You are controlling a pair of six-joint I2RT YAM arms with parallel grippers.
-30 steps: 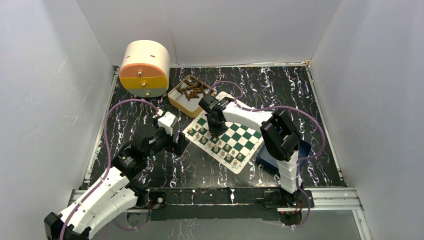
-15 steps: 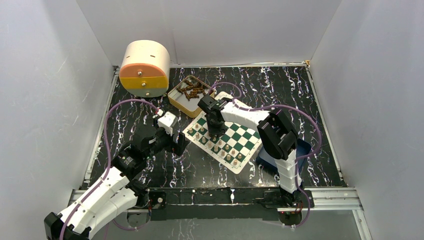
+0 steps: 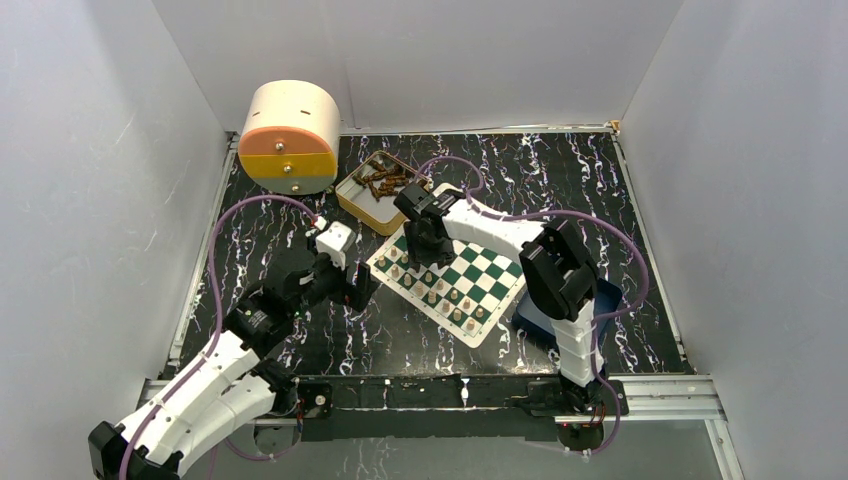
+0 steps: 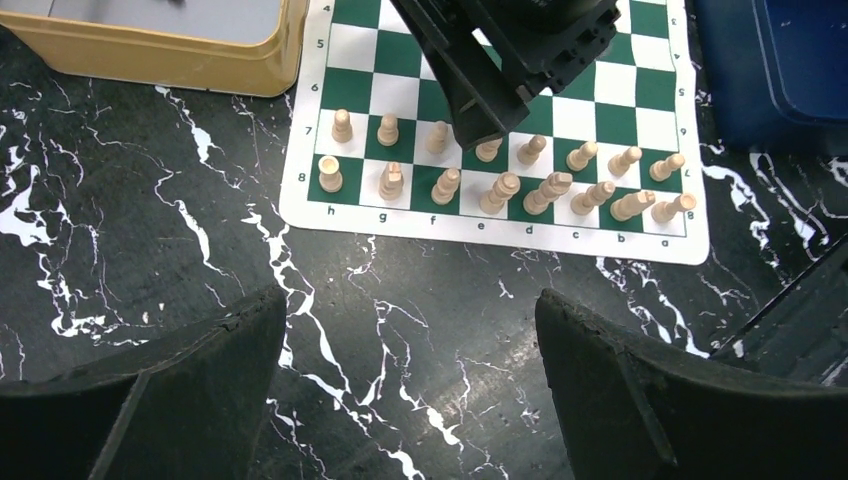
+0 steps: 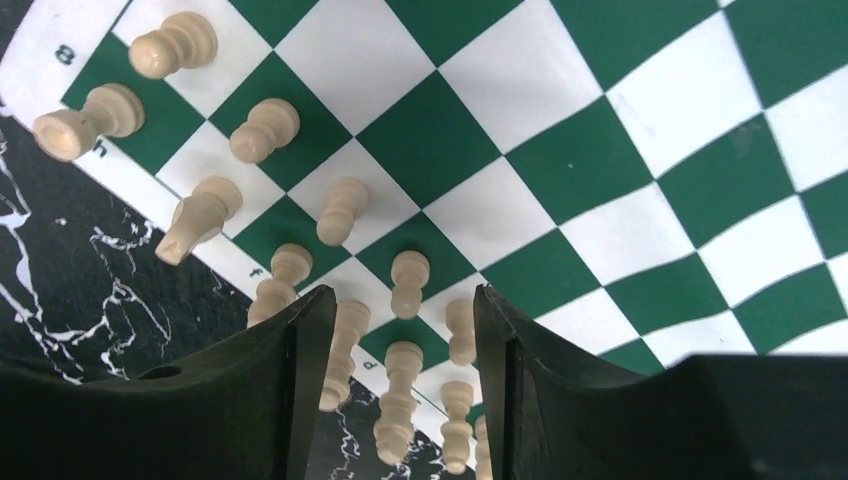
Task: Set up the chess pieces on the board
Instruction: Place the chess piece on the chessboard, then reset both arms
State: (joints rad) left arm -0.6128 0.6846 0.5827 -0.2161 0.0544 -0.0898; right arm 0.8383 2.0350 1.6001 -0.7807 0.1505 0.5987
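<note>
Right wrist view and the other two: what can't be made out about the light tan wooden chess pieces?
- Right wrist: fingers of the black right gripper hide several light tan wooden chess pieces; the bottom edge cuts others.
- Left wrist: that gripper covers one piece's top; the top edge cuts the green-and-white checked board.
- Top: piece types too small.

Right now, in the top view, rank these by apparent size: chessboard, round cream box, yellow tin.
1. chessboard: clearly largest.
2. round cream box: stands taller, nearer the camera, but looks smaller.
3. yellow tin: clearly smallest.
</note>
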